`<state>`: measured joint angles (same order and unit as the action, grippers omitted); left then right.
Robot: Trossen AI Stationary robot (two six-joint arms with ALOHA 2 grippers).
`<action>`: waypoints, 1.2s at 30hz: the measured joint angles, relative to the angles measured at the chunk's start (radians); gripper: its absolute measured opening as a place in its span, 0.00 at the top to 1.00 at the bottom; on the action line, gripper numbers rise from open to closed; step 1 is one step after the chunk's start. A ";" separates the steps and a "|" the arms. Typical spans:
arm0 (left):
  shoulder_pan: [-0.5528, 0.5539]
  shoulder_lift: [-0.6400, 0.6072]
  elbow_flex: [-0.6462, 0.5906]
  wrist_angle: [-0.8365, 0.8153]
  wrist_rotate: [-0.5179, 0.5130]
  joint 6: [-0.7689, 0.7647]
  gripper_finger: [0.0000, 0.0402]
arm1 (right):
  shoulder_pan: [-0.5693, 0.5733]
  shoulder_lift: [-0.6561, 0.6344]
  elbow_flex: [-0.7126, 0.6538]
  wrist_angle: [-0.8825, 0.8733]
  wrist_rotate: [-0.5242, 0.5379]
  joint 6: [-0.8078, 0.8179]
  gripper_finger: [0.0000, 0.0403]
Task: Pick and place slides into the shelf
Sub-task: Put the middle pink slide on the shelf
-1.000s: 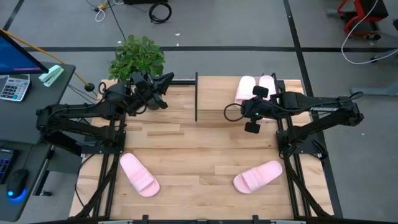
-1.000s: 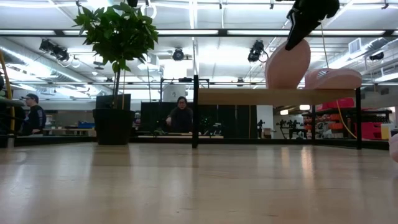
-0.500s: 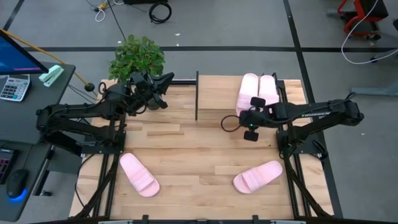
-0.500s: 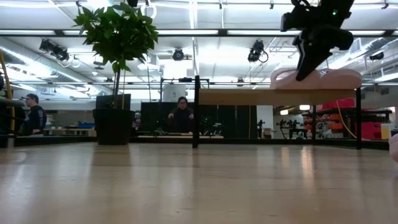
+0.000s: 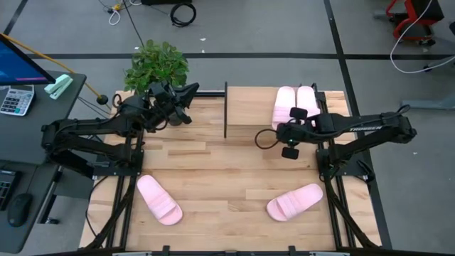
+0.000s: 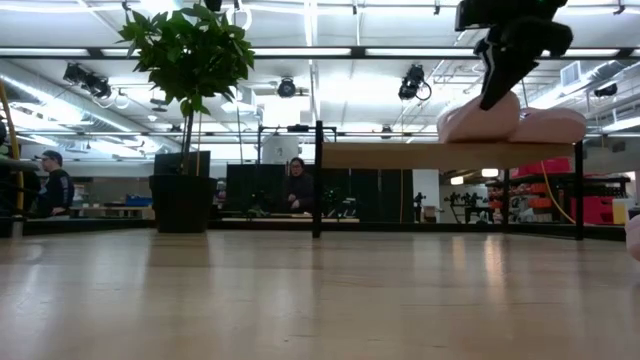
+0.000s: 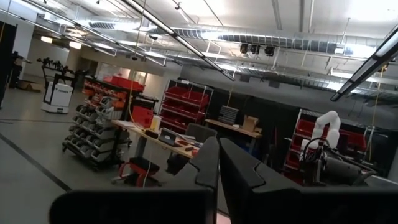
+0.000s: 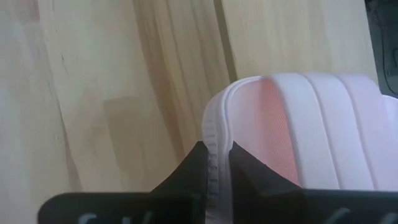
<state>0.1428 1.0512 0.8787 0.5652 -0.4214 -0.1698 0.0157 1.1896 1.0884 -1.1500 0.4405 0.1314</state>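
Note:
Two pale pink slides lie side by side on the shelf's (image 5: 249, 107) wood top, at its right end. My right gripper (image 5: 287, 126) is shut on the left one (image 5: 283, 105), which in the low view (image 6: 478, 120) rests flat beside its twin (image 6: 548, 125). Two more slides lie on the table near its front edge, one left (image 5: 158, 200) and one right (image 5: 295, 202). My left gripper (image 7: 217, 168) is shut on nothing, raised near the plant (image 5: 156, 65). My right gripper pinches the rim (image 8: 214, 146) at the slide's near end between its two fingers, one finger (image 8: 196, 165) on the outer side and one on the footbed side. The fingers slant down from above and from the near side. The slide lies flat on the shelf top.
A potted plant stands at the table's far left corner, close to my left arm. The shelf's left half (image 5: 245, 99) is bare wood. A black upright (image 5: 225, 110) marks the shelf's left end. People sit in the room beyond the table.
My right gripper has gone down onto the shelf with the slide. The slide stood tipped up on end above the shelf top a second ago; now it lies flat beside the other slide.

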 joint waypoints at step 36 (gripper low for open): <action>0.000 0.000 0.001 0.000 0.000 0.027 0.97 | 0.000 -0.001 0.015 -0.159 -0.079 0.004 0.64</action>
<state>0.1429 1.0512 0.8795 0.5652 -0.4216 -0.1431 0.0158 1.1889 1.1036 -1.3095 0.3612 0.1358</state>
